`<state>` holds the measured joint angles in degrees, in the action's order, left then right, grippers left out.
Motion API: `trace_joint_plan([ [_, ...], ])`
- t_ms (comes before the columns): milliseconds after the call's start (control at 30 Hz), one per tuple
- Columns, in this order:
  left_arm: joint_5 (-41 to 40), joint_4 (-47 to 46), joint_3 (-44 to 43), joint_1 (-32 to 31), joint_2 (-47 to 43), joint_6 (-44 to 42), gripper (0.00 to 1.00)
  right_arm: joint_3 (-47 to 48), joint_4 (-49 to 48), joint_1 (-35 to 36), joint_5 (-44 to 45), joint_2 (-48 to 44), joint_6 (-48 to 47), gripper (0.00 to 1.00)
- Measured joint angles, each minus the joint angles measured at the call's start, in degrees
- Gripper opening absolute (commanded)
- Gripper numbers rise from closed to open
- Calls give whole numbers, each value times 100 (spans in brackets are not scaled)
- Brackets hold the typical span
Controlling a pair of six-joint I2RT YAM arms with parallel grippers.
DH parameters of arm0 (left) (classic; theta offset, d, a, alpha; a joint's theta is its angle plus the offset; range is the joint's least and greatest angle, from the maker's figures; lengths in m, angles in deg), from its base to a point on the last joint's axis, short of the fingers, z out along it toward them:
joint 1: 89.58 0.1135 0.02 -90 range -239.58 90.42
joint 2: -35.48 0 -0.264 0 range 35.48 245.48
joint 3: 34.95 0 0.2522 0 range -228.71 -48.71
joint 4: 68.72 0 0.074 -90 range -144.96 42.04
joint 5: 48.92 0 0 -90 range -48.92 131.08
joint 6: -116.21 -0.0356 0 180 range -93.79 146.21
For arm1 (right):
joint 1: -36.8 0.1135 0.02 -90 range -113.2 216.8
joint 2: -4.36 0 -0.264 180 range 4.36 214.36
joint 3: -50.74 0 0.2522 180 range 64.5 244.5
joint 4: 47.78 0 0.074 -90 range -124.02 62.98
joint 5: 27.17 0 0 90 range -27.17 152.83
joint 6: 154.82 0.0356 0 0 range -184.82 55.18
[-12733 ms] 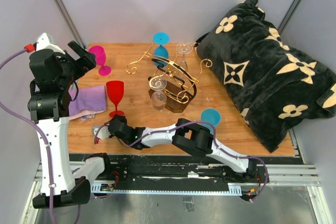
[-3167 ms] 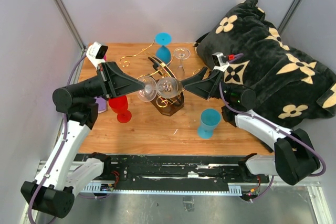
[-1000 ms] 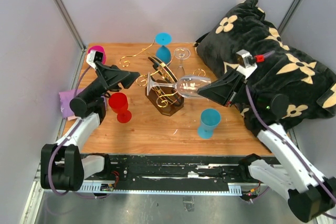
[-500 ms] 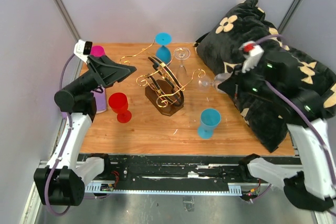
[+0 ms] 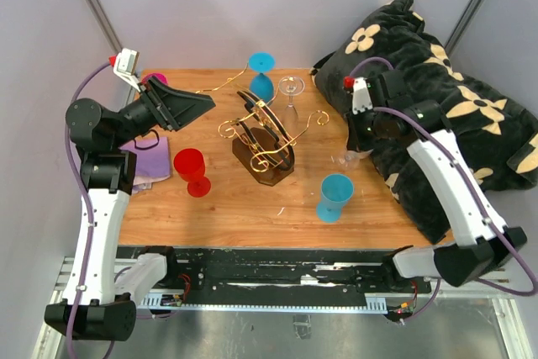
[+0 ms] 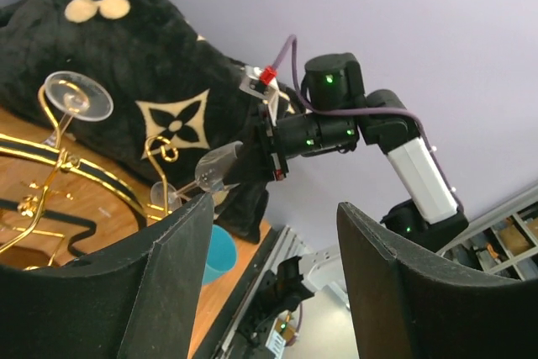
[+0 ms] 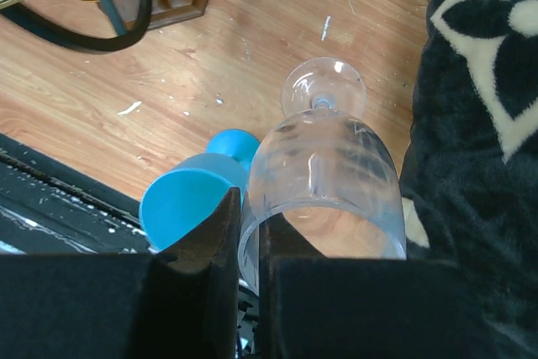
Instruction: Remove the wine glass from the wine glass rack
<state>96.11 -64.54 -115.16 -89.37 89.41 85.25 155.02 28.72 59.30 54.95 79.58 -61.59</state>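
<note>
At far left, the left gripper (image 5: 197,111) hangs open and empty. The gold wire rack on its dark wooden base (image 5: 265,147) stands mid-table. Right of it, clear of its arms, the transparent stemmed wine glass (image 7: 324,174) hangs rim-pinched in the right gripper (image 7: 250,233). Removal looks done; setting down remains.

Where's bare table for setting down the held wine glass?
The near strip of the table, between red glass and blue cup, in front of the rack, is bare. Crowded: far edge behind the rack; blanket covers the right.
</note>
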Motion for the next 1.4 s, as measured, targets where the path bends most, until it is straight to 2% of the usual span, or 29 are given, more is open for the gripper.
trace_joint_plan([
  [300, -20, 750, 57, 0, 52, -555, 66, 11, -160, -103, 107, 1512, -177, 1],
  [467, -35, 909, 59, 0, 68, -702, 66, -61, -361, -177, 181, 1700, -157, 5],
  [700, -33, 1073, 57, 0, 83, -909, 66, -627, -887, -337, 61, 1705, 22, 12],
  [767, -31, 1128, 57, 0, 94, -949, 66, -684, -1032, -398, 44, 1663, 61, 17],
  [933, -31, 1204, 57, 0, 125, -979, 66, -863, -1235, -466, 70, 1635, 144, 48],
  [1033, -31, 1228, 57, 0, 133, -979, 66, -909, -1200, -470, 170, 1604, 133, 60],
  [1233, -31, 1226, 90, 0, 133, -979, 66, -621, -997, -470, 413, 1261, 129, 71],
  [1400, -35, 1228, 155, 0, 142, -981, 64, -299, -896, -470, 481, 850, 125, 71],
])
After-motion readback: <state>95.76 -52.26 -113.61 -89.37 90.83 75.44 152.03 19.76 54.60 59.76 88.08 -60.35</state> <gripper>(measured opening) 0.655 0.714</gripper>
